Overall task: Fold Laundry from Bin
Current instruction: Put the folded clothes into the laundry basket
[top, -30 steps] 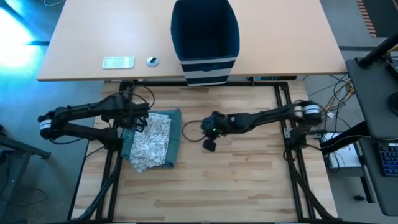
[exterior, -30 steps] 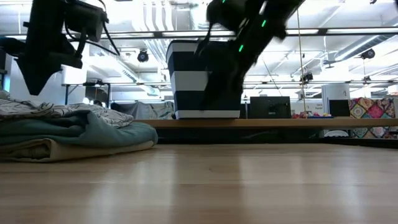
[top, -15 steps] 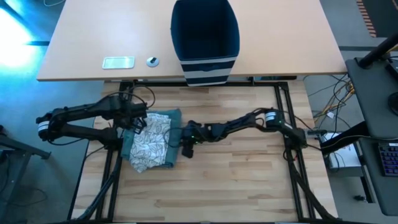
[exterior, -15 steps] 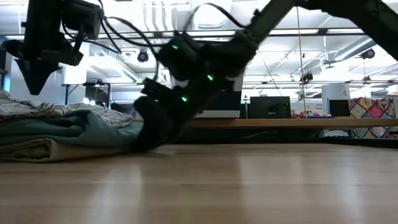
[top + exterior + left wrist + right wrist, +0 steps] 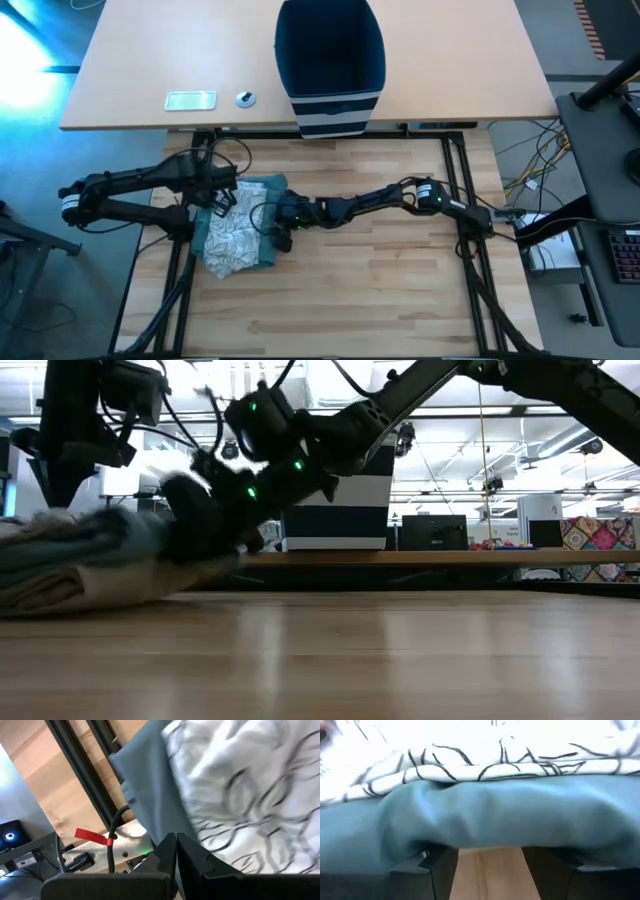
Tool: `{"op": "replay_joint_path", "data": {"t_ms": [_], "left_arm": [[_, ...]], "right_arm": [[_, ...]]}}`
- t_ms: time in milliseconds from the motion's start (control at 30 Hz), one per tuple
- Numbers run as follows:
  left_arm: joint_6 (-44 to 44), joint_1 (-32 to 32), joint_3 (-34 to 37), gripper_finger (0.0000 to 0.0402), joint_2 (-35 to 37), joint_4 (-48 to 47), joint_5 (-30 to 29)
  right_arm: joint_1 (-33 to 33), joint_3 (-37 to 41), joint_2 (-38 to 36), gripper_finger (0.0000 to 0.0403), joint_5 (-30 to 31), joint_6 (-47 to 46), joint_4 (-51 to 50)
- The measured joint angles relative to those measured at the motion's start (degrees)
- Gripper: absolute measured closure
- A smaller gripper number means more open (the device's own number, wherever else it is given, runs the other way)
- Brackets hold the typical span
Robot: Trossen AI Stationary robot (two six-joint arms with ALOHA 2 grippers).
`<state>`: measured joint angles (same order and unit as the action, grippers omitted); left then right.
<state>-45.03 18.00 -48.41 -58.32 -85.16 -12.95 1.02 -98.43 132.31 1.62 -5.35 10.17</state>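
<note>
Readable text, labels, brands, numbers, signs: none found in any view. The red tag (image 5: 93, 837) on the cable beside the table frame shows no legible print. The small white flat device (image 5: 190, 100) on the desk is too small for any marking to be made out. The striped bin (image 5: 331, 60) carries stripes only, no lettering.

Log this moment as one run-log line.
stage: squaring stack | right gripper: open, at edge of folded laundry | left gripper: shut, above stack | bin: on far table
</note>
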Motion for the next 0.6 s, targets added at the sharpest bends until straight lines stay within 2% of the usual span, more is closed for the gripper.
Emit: {"op": "replay_joint_path", "data": {"t_ms": [233,433,600], "left_arm": [[0.85,-0.02,0.33,0.0402,-0.11,1.17,0.07],[1.54,0.00,0.34,0.0402,-0.33,1.67,0.12],[2.55,-0.02,0.36,0.0402,-0.56,2.18,0.46]], "right_arm": [[0.00,-0.20,1.08,0.0192,-0.38,-0.44,5.59],[0.09,-2.08,7.79,0.0193,-3.32,-1.99,11.06],[-0.19,-5.55,10.93,0.0202,-4.01,-4.04,6.70]]}}
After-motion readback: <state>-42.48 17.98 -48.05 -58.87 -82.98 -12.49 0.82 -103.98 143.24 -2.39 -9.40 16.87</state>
